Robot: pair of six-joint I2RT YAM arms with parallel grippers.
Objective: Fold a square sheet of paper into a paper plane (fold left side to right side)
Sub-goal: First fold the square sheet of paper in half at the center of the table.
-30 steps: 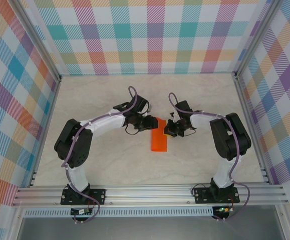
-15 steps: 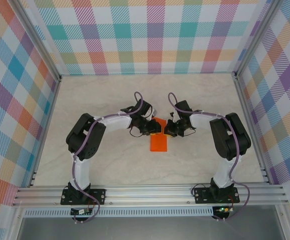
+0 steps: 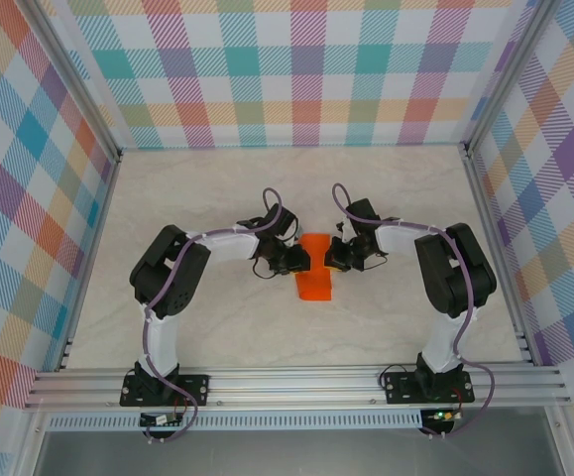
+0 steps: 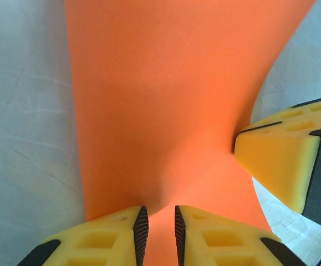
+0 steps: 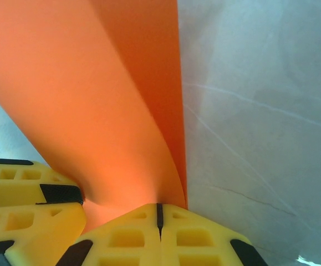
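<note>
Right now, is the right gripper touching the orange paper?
Touching. The right wrist view shows the right gripper shut on the square sheet of paper, whose edge ends between its fingertips.

Probably lab: plaid-walled metal-framed enclosure (image 3: 296, 69)

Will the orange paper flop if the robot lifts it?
Probably floppy: the paper bends in soft curves between the left gripper and right gripper. It looks very thin, so it is likely light and easy to crease; a bend shows at the right pinch. A hard pull might tear it.
</note>
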